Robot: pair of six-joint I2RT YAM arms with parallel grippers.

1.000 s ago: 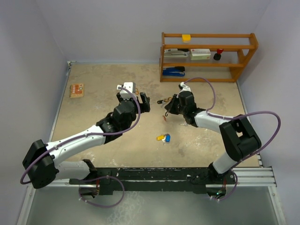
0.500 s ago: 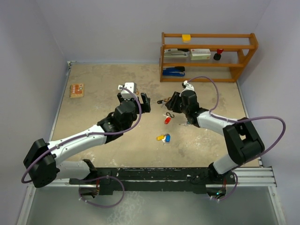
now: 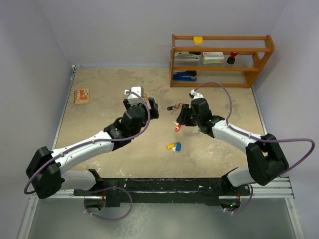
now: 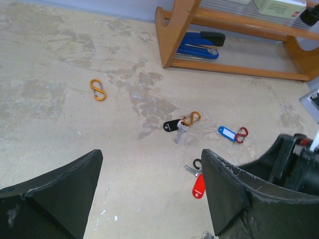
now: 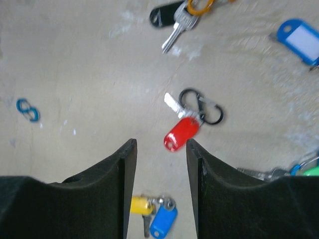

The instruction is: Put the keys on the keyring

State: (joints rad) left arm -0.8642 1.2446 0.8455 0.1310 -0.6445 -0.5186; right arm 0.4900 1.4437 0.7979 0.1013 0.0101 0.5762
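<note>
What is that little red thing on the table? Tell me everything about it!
It's a red key tag, a smooth oval that looks like plastic, lying flat on the beige table. One end meets a small silver key and a black figure-eight clip; how they join is too small to tell. The open right gripper hangs just over it, not touching.
</note>
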